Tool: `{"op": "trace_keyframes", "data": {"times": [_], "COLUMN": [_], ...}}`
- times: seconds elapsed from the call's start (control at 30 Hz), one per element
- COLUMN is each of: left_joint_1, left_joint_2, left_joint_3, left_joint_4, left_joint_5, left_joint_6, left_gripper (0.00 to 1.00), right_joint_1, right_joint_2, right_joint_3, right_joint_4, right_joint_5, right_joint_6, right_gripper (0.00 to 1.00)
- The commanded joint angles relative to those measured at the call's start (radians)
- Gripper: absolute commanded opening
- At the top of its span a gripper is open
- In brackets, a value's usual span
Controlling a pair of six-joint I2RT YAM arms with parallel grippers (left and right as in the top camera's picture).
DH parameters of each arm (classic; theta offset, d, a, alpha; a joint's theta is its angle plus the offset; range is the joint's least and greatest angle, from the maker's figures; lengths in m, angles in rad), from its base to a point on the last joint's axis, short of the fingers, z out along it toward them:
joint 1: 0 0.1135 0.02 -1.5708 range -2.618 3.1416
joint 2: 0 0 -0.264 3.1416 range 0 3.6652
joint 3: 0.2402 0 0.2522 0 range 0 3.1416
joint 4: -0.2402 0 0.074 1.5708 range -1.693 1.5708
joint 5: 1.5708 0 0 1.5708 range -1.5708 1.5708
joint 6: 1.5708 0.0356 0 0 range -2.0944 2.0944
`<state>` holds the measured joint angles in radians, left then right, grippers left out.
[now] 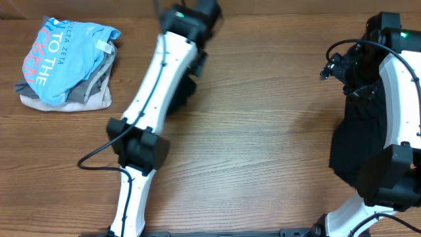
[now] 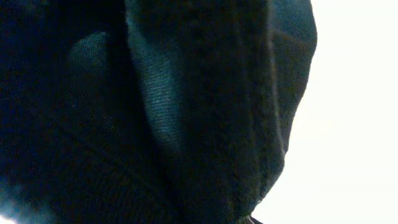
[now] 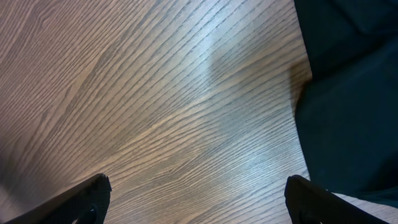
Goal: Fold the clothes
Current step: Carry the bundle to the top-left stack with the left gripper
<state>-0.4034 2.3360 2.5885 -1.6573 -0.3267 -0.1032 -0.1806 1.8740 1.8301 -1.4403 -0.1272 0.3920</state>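
Note:
My left gripper (image 1: 199,12) is raised at the table's far edge. Black shirt fabric (image 2: 155,118) fills the left wrist view against a bright background and hides the fingers; the cloth hangs dark beneath that arm (image 1: 191,82). My right gripper (image 3: 199,186) is open and empty over bare wood, and it also shows in the overhead view (image 1: 331,68). Another black shirt (image 1: 352,141) lies bunched at the right under the right arm, and its edge (image 3: 348,112) is just right of the open fingers. A light-blue lettered tee (image 1: 66,52) tops a pile at the far left.
Grey and beige garments (image 1: 89,92) lie under the blue tee in the pile. A black cable (image 1: 92,161) loops off the left arm over the wooden table (image 1: 263,131). The right arm's base links (image 1: 388,178) stand over the black shirt at the right edge.

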Motion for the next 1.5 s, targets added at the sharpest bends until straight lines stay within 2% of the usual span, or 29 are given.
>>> {"op": "trace_keyframes", "data": {"times": [0.0, 0.1, 0.2, 0.3, 0.37, 0.43, 0.53, 0.63, 0.83, 0.9, 1.1, 1.2, 1.47], "left_joint_1": [0.084, 0.158, 0.226, 0.305, 0.372, 0.404, 0.470, 0.555, 0.702, 0.743, 0.797, 0.797, 0.798], "left_joint_2": [-0.015, -0.015, -0.015, -0.015, -0.014, -0.014, -0.013, -0.011, -0.004, -0.003, -0.002, -0.002, -0.002], "left_joint_3": [0.154, 0.254, 0.320, 0.341, 0.341, 0.341, 0.341, 0.329, 0.249, 0.186, -0.027, -0.100, -0.198], "left_joint_4": [-0.026, -0.021, 0.029, 0.153, 0.318, 0.393, 0.454, 0.450, 0.473, 0.514, 0.745, 0.834, 0.868], "left_joint_5": [-0.023, -0.050, -0.177, -0.227, -0.223, -0.222, -0.128, 0.090, 0.194, 0.270, 0.257, 0.187, 0.118], "left_joint_6": [0.120, 0.224, 0.257, 0.396, 0.573, 0.586, 0.662, 0.845, 0.995, 1.042, 1.046, 1.046, 1.014], "left_gripper": [0.04, 0.04, 0.04, 0.04, 0.04, 0.04, 0.04, 0.04, 0.04, 0.04, 0.04, 0.04, 0.04], "right_joint_1": [0.002, 0.002, 0.002, 0.002, 0.002, 0.002, 0.002, 0.002, 0.002, 0.002, 0.002, 0.002, 0.002], "right_joint_2": [-0.011, -0.011, -0.011, -0.011, -0.011, -0.011, -0.011, -0.011, -0.011, -0.011, -0.011, -0.011, -0.011], "right_joint_3": [0.022, 0.022, 0.022, 0.022, 0.022, 0.022, 0.022, 0.022, 0.022, 0.022, 0.022, 0.022, 0.022], "right_joint_4": [0.003, 0.005, 0.006, 0.001, -0.014, -0.026, -0.041, -0.044, -0.050, -0.056, -0.082, -0.084, -0.076], "right_joint_5": [-0.005, -0.005, -0.005, -0.005, -0.005, -0.004, -0.004, -0.004, -0.004, -0.004, 0.003, 0.003, 0.003], "right_joint_6": [-0.008, -0.007, -0.007, -0.007, -0.007, -0.007, -0.007, -0.007, -0.007, -0.007, -0.007, -0.007, -0.007], "right_gripper": [0.94, 0.94, 0.94, 0.94, 0.94, 0.94, 0.93, 0.93, 0.93, 0.93, 0.93, 0.93, 0.93]}}
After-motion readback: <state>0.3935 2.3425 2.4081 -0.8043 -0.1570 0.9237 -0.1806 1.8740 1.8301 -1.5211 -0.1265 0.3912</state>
